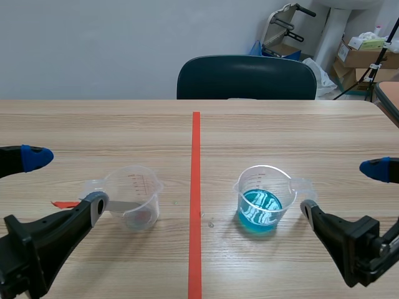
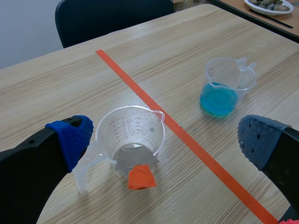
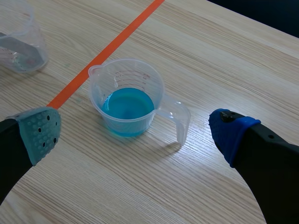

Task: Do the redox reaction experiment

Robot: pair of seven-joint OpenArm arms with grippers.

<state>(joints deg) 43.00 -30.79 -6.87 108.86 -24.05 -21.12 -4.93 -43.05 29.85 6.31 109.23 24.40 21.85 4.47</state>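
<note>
While both arms are low at the near edge of the surface [image 1: 280, 124], I see each claw with its fingers wide apart and holding nothing. The left claw [image 1: 65, 181] is close by the handle of the clear cup [image 1: 134, 193], left of the tape line [image 1: 196, 187]; a grey strip [image 2: 135, 158] with an orange end leans in this cup. The right claw [image 1: 342, 189] is near the blue cup [image 1: 262, 199], right of the line. Each handle turns outward, toward its own claw, I think to make it easy to pinch. I judge that the mixing has not yet begun.
</note>
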